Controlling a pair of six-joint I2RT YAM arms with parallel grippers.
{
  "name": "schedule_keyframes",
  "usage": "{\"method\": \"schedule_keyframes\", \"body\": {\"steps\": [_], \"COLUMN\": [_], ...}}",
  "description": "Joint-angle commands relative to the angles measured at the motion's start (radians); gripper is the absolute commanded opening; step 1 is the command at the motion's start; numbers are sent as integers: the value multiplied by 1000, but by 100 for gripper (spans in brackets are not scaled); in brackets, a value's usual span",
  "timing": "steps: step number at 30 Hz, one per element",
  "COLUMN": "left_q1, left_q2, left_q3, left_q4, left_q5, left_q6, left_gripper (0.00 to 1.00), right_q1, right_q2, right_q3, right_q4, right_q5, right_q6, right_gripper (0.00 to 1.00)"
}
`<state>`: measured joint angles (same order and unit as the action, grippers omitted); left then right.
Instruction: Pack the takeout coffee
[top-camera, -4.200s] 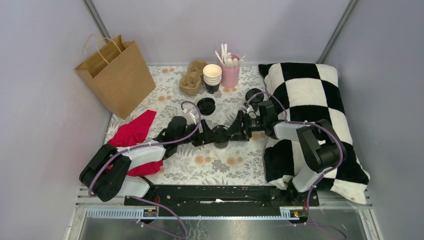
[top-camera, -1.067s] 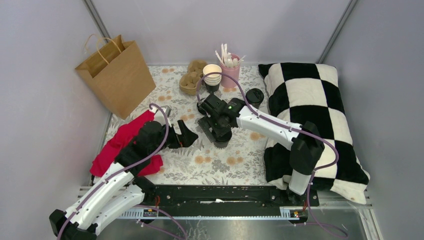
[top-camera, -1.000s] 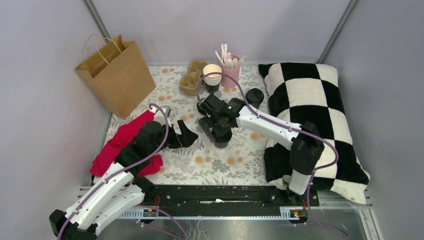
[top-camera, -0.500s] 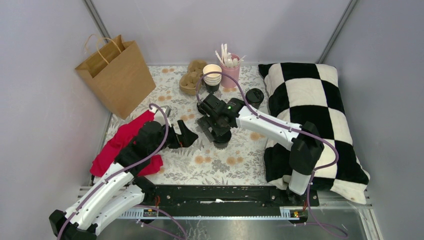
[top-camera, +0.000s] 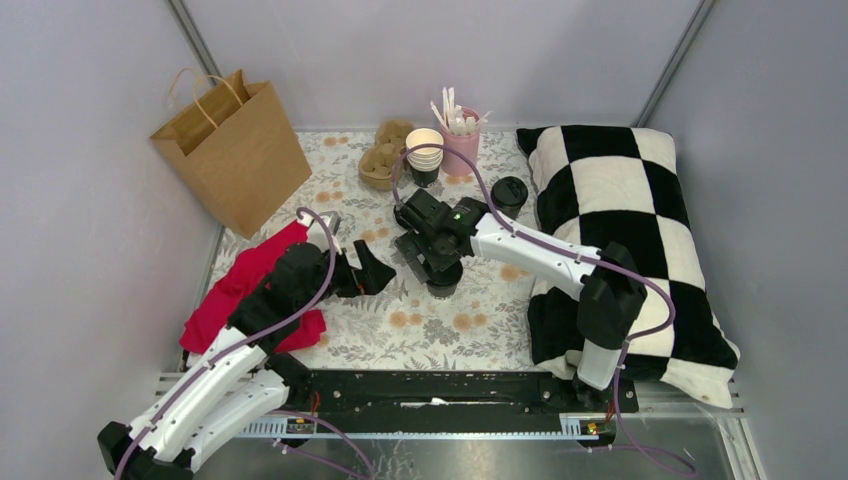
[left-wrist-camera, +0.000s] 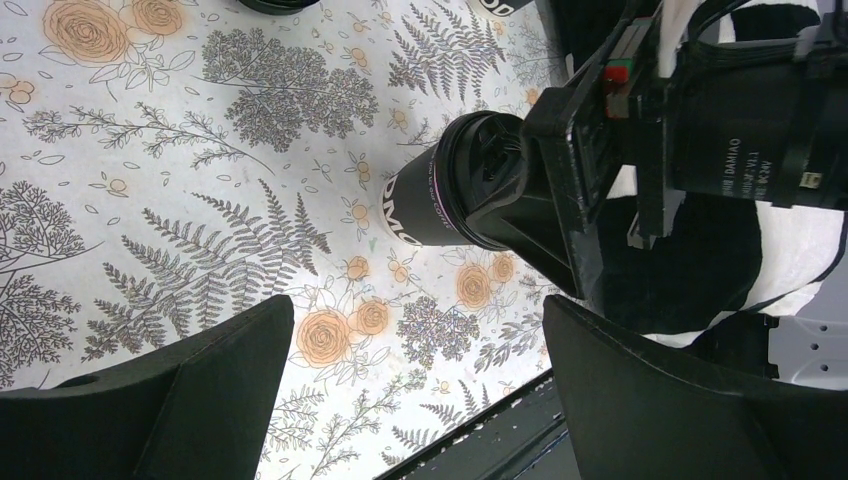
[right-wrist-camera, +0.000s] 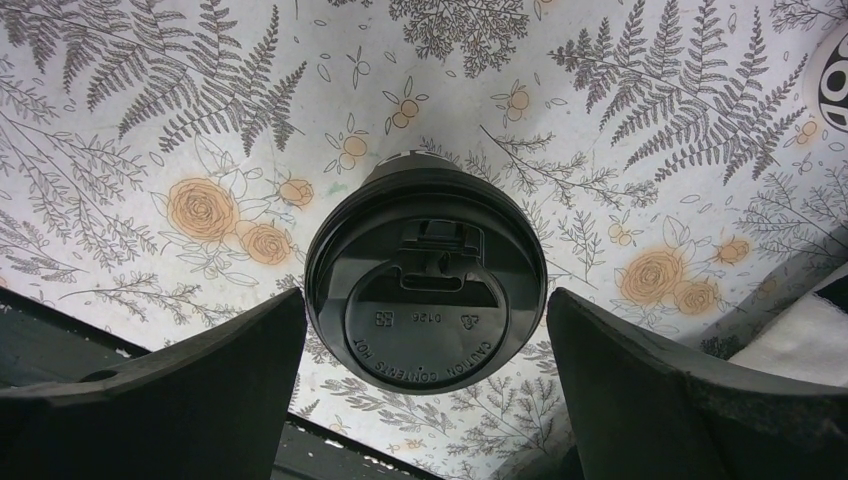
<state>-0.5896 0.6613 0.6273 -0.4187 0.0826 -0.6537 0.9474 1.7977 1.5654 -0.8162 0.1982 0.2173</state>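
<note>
1. Black plastic caps the takeout coffee (right-wrist-camera: 425, 290), which stands upright on the flowered surface (top-camera: 440, 330) directly beneath the right claw (right-wrist-camera: 425, 385).
2. That claw is spread wide, one finger to each side of the lid. A gap shows on both sides, and nothing is pinched.
3. The left claw (left-wrist-camera: 415, 400) is likewise spread and holds nothing. The cup sits ahead of it, well apart from its fingers.
4. Step in hand, as I judge it: lining up the pick. The lid is on and the grasp is not yet made.
5. The next move likely calls for lowering the right claw until its fingers bracket the cup wall below the lid rim. It should then close gently, so the paper does not buckle and the lid does not pop.
6. A brown paper bag (top-camera: 235, 150) stands well to the left of and beyond both claws. If that is where the cup goes, a long, level carry would follow.
</note>
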Motion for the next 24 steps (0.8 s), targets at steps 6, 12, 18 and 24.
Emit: {"method": "schedule_keyframes", "body": {"steps": [6,12,18,24], "left_q1": [4,4,5,4], "left_q2": [-32,-33,-30,-38], "left_q3": [-1,0,2,0], "left_q4": [6,4,4,2], "left_q5": [-2,-1,-1,5], "left_q6": [4,3,2,0], "left_gripper": [99,99,99,99], "right_q1": [7,7,4,-39], "right_q2": [8,-2,-37,-80], "right_q3": [-25,-22,-28,-70], "right_q4": [29,20,19,45], "right_q5": [15,23,74,90], "right_q6": [13,15,18,21], "right_gripper": [90,85,82,81]}}
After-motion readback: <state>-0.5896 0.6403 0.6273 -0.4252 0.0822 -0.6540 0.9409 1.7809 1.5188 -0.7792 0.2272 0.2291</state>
